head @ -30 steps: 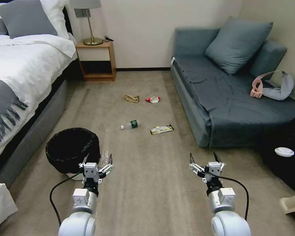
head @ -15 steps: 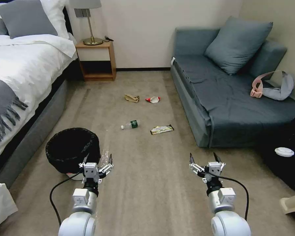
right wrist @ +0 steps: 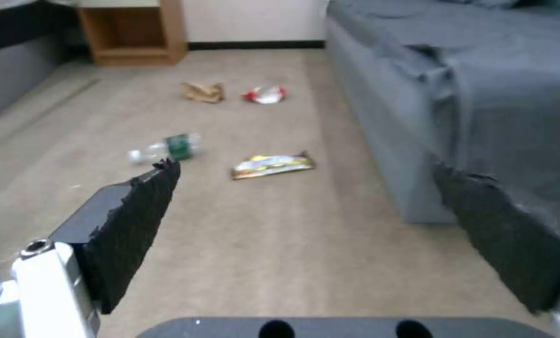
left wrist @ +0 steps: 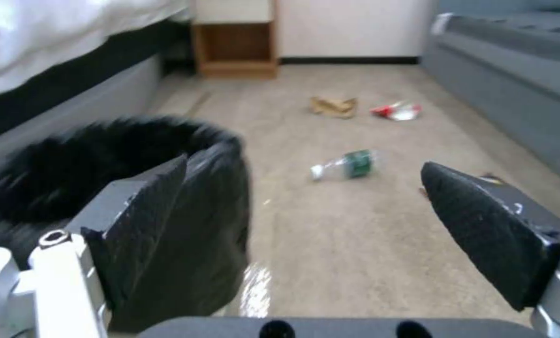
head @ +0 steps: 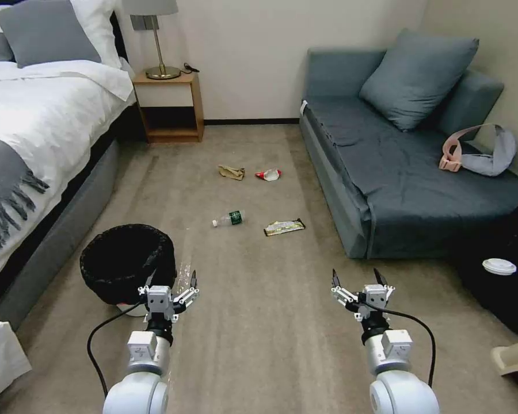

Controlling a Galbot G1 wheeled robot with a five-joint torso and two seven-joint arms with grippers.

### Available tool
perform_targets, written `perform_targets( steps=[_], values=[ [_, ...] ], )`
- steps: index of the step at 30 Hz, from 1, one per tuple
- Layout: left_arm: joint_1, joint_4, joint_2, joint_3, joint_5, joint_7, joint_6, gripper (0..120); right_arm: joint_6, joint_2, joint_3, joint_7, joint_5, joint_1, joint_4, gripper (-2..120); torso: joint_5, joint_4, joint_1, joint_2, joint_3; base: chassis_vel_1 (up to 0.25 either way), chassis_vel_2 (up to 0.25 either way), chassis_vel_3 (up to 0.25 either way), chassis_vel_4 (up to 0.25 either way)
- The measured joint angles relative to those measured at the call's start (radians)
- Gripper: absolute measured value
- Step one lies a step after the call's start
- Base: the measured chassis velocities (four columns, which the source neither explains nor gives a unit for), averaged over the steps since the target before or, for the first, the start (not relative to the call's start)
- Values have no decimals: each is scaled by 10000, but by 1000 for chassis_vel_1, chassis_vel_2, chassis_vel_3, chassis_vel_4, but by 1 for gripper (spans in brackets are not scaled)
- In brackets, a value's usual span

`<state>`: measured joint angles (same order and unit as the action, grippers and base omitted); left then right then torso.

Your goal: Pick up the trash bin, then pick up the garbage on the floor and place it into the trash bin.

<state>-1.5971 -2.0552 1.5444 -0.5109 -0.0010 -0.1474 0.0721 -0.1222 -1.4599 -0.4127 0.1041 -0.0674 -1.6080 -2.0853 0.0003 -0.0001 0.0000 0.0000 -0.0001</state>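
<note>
The trash bin (head: 126, 261), white with a black bag folded over its rim, stands on the carpet beside the bed; it also fills the near side of the left wrist view as the trash bin (left wrist: 92, 173). My left gripper (head: 171, 282) hangs open just right of the bin's rim, apart from it. My right gripper (head: 355, 279) is open and empty over bare carpet. The garbage lies farther off: a clear bottle (head: 229, 218) (left wrist: 346, 165) (right wrist: 166, 147), a black-and-yellow wrapper (head: 284, 227) (right wrist: 272, 165), a brown paper bag (head: 231, 172) and a red-and-white wrapper (head: 268, 174).
A bed (head: 34, 144) runs along the left and a blue-grey sofa (head: 408, 167) along the right. A wooden nightstand (head: 168, 106) stands at the back wall. A black bulky thing with a white disc (head: 499, 266) sits at the right. Open carpet lies between bed and sofa.
The right gripper has shifted very slightly to the left. Nothing else has moved.
</note>
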Motion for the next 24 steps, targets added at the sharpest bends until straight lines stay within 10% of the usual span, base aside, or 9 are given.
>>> perform_targets(
  steps=[7, 24],
  values=[
    [-543, -1034, 505, 485, 0, -1891, 1137, 100, -1533, 842, 577, 381, -827, 35, -852, 100, -11, 7, 0, 0, 1, 0, 0, 0, 0],
    [-314, -1746, -420, -55, -349, -2021, 1730, 98, -2102, 2215, 632, 387, -1183, 514, -1061, 100, -5, 1, 0, 2, 0, 0, 0, 0, 0]
  ],
)
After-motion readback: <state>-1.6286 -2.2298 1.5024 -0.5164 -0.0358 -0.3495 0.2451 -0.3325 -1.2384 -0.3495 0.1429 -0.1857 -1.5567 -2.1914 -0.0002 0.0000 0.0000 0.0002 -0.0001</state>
